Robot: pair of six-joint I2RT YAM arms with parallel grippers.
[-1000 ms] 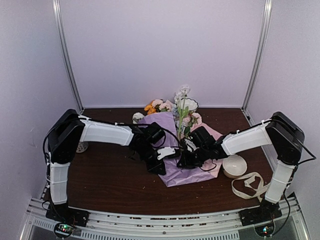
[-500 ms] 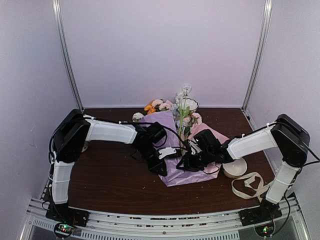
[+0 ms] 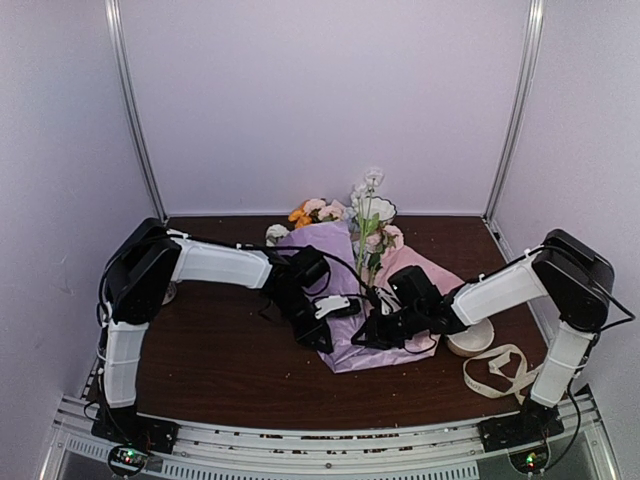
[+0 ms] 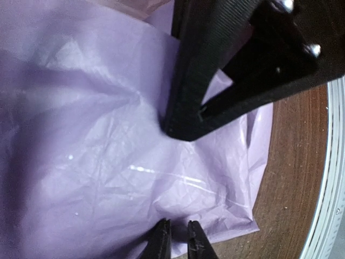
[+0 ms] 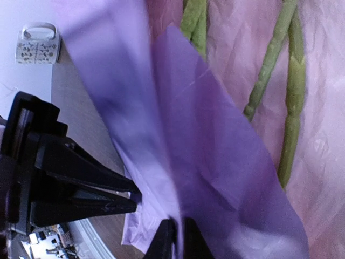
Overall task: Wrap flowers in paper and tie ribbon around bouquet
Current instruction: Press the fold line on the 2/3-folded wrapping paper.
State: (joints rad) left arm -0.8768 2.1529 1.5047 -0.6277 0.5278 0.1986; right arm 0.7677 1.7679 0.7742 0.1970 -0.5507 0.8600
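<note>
The paper (image 3: 345, 345) lies crumpled mid-table, lilac with a pink side showing on its right. The flowers (image 3: 366, 215) rest on it, blooms toward the back wall. Their green stems (image 5: 291, 108) cross the pink side in the right wrist view. My left gripper (image 3: 322, 336) is low at the paper's near left part. Its fingertips (image 4: 162, 242) stand a narrow gap apart with a raised wrinkle of paper (image 4: 124, 151) at them. My right gripper (image 3: 372, 334) faces it, shut on a lifted lilac fold (image 5: 215, 178). The ribbon (image 3: 500, 372) lies loose at the near right.
A round white bowl (image 3: 470, 338) sits just right of the paper, under the right forearm. A patterned mug (image 5: 38, 43) stands at the table's left edge. Both black grippers nearly meet over the paper. Metal rails run along the near edge (image 3: 320, 440).
The right arm has shifted slightly toward the near edge, and its gripper has taken a new hold on the fold. The left arm has hardly moved.
</note>
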